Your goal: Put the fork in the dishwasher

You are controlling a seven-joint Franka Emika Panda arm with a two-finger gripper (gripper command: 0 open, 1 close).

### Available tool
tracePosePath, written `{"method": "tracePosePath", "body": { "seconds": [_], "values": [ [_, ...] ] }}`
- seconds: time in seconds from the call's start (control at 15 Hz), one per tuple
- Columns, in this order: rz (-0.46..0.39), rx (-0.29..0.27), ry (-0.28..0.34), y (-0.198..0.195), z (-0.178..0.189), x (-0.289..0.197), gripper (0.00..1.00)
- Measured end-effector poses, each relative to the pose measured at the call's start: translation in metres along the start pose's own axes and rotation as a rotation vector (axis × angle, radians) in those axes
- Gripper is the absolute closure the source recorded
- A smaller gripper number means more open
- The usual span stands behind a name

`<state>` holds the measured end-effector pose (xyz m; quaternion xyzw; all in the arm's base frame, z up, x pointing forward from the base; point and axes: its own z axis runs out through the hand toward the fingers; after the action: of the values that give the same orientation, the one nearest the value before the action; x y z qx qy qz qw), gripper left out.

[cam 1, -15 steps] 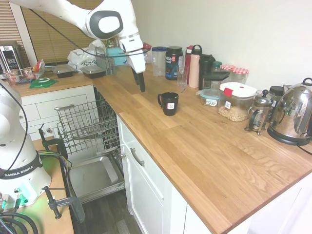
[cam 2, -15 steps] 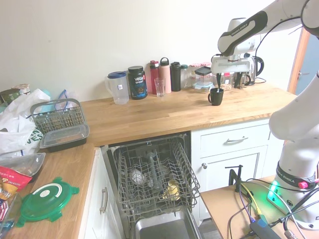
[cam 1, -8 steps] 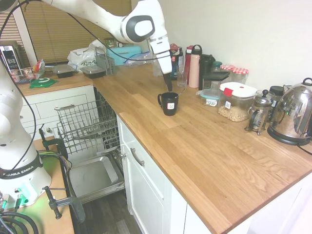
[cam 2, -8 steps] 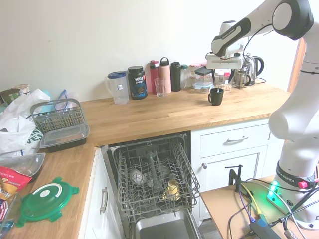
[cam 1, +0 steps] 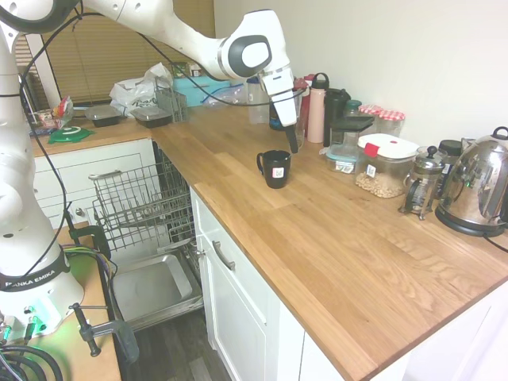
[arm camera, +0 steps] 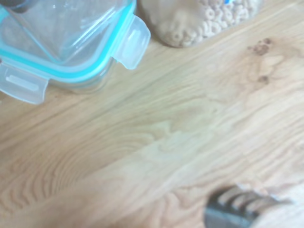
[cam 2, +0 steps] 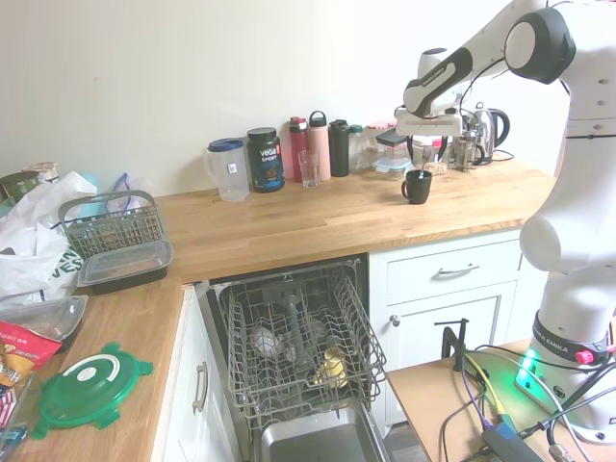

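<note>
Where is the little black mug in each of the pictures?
First exterior view: the small black mug stands on the wooden counter, a little above the middle of the picture, just below the gripper.
Second exterior view: the mug sits right of centre, high up in the picture, on the counter, under the gripper.
Wrist view: not in it.
Shared landmark: the pink bottle standing by the wall.

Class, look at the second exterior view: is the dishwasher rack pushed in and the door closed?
No, the dishwasher door is down and its wire rack is pulled out, holding a few items.
</note>
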<state>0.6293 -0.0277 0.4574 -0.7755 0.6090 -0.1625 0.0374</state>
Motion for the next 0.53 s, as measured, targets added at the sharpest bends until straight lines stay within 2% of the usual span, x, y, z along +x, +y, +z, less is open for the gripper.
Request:
{"method": "tracePosePath", "body": {
  "seconds": [0.53],
  "values": [
    [0.017,-0.017,0.001,-0.005,0.02,0.001,1.0]
  ]
}}
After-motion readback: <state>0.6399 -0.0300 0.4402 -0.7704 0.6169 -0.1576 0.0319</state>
